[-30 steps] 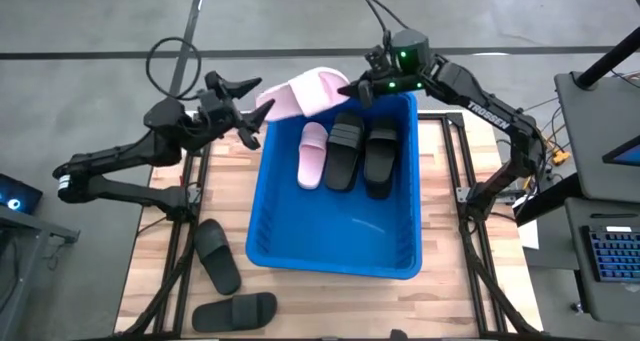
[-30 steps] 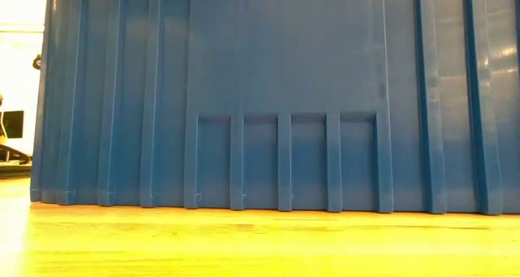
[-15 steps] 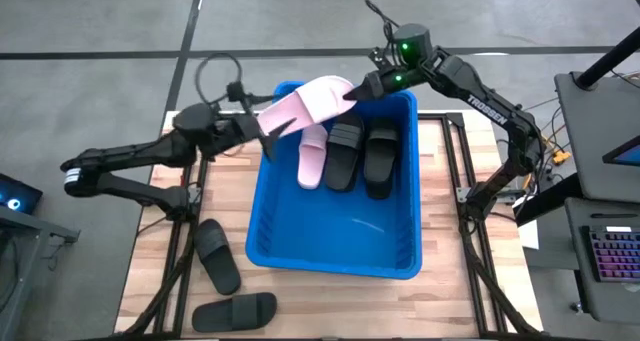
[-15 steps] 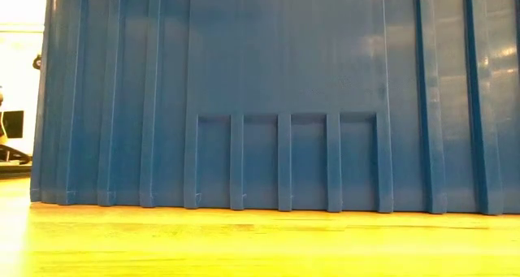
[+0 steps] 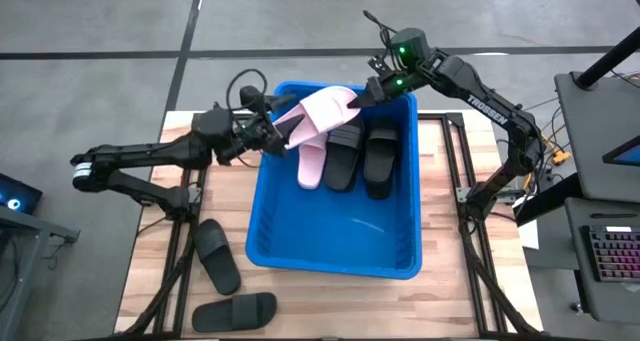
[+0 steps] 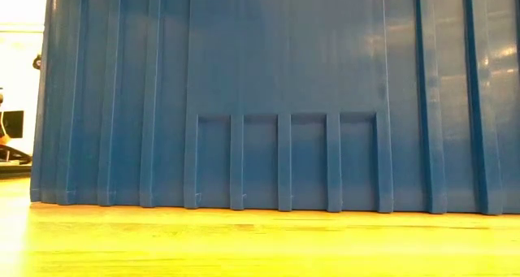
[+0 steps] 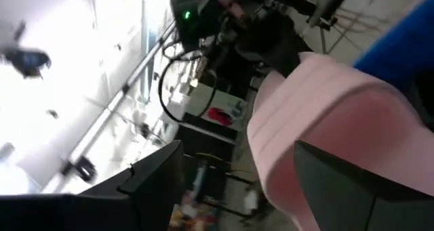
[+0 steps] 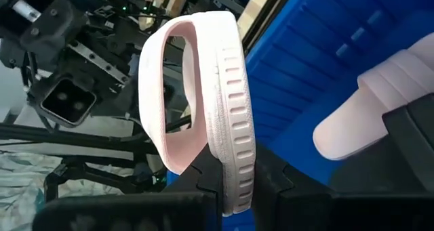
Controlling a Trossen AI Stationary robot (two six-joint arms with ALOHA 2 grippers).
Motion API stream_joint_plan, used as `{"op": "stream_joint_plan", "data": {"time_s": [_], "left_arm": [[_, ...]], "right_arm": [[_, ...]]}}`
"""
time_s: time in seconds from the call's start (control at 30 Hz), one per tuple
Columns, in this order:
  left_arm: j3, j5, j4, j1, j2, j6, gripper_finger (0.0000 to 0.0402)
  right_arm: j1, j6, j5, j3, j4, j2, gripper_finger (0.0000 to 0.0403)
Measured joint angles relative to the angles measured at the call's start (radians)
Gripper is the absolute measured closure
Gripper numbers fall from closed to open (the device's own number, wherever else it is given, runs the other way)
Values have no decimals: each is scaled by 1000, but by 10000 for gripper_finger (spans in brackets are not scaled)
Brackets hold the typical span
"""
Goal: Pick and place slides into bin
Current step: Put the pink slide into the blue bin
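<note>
A pale pink slide [image 5: 322,111] hangs in the air over the far left corner of the blue bin [image 5: 260,196]. My right gripper [image 5: 368,91] is shut on its far end. My left gripper [image 5: 278,133] is open at the slide's near left end, and the strap [image 7: 319,102] stands beside one of its fingers [image 7: 352,190]. In the bin a second pink slide [image 5: 312,161] and two black slides [image 5: 345,153] [image 5: 380,159] lie flat on the floor. The low view shows only the bin's wall [image 6: 284,106]. My right gripper pinches the pink slide's sole [image 8: 237,163] between its two fingers, at the end nearest the strap, coming from the table's far right side. The slide is lifted clear and tilted, its strap side facing up. Whether my left gripper's finger touches the slide, I cannot tell.
Two more black slides [image 5: 217,254] [image 5: 235,311] lie on the wooden table [image 5: 150,251] near its front left corner, left of the bin. A laptop and cables [image 5: 600,121] are beyond the table's right edge.
My left gripper has gone toward the table's right edge, from left of the bin to the pink slide's near left end, staying open. My right gripper has carried the slide a little toward the near edge, over the bin's far left corner, and the slide has turned a little, its strap side still facing up.
</note>
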Motion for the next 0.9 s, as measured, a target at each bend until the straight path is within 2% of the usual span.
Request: {"op": "stream_joint_plan", "data": {"time_s": [0.33, 0.53, 0.7, 0.8, 0.9], "left_arm": [[-3, -26, 29, -14, 98, 344, 140], [-4, -60, 232, -17, 182, 476, 140], [9, -60, 247, -19, 217, 481, 143], [18, -60, 280, -23, 236, 481, 165], [29, -64, 280, -26, 254, 480, 212]], "right_arm": [[-1, 4, 0, 0, -3, 0, 373], [0, 6, 0, 0, -6, 0, 373], [1, 7, -4, 0, -22, 0, 373], [1, 6, -7, 0, -24, 0, 373], [1, -2, -8, 0, -25, 0, 373]]}}
